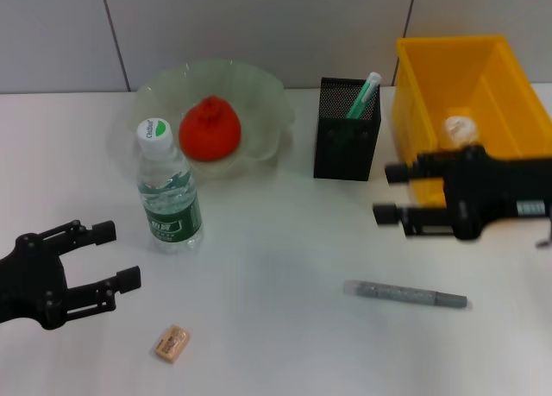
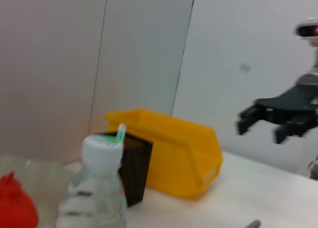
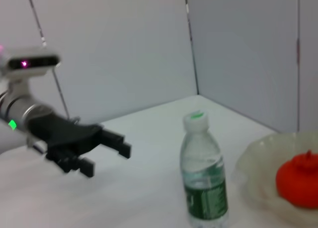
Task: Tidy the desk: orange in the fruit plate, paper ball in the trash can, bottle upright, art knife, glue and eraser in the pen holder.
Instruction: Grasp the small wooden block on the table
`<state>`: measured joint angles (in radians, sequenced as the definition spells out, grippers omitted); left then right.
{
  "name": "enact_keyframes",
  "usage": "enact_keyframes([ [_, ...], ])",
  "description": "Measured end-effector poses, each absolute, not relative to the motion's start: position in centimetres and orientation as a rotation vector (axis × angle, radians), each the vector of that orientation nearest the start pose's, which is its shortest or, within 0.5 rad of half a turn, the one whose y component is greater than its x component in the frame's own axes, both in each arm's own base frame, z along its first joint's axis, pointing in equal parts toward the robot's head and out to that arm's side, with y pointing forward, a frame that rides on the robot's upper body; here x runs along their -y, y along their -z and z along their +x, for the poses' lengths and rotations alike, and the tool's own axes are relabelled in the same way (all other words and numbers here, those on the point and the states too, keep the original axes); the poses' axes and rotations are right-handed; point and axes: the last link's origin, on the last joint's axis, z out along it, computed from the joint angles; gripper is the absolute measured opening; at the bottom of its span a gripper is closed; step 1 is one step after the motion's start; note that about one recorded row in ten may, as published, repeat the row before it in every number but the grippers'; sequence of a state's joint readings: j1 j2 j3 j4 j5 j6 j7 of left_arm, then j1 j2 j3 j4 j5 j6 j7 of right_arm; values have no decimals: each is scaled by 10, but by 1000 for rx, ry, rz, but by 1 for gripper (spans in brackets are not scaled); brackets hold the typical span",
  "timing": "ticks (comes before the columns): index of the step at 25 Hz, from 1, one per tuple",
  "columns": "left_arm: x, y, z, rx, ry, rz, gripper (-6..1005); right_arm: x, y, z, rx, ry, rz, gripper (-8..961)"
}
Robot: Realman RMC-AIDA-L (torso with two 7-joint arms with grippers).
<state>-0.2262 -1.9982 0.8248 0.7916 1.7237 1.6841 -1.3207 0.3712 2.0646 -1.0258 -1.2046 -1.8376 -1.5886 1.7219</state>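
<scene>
right hand point(image 1: 390, 193) fingers apart, level beside the yellow bin point(image 1: 483, 77) — left hand point(image 1: 121, 256) spread, low near bottle point(image 1: 169, 191)

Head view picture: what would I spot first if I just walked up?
Probably the bright yellow trash can at the back right, with a paper ball inside and the open right gripper in front of it. Next, the orange sitting in the pale green fruit plate at the back left, with the upright bottle just in front of it.
</scene>
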Motion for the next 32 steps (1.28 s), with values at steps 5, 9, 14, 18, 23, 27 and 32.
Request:
enact_keyframes([
  [5, -267, -59, -302, 688, 630, -2658, 798, -300, -36, 232, -435, -580, -2817, 630],
  [9, -268, -68, -285, 768, 431, -2678, 798, -288, -33, 245, -426, -609, -2840, 630],
  [14, -273, -70, -255, 901, 204, -2690, 798, -271, -31, 265, -401, -672, -2826, 630],
  [18, -281, -58, -231, 987, -38, -2668, 798, -264, -29, 276, -393, -693, -2814, 630],
  [23, -294, -33, -205, 1023, -328, -2638, 798, -259, -27, 283, -387, -696, -2799, 630],
  [27, -301, -12, -187, 986, -524, -2590, 798, -249, -28, 289, -332, -685, -2815, 630],
  [32, -303, 2, -176, 976, -618, -2535, 798, -237, -26, 295, -304, -708, -2835, 630],
])
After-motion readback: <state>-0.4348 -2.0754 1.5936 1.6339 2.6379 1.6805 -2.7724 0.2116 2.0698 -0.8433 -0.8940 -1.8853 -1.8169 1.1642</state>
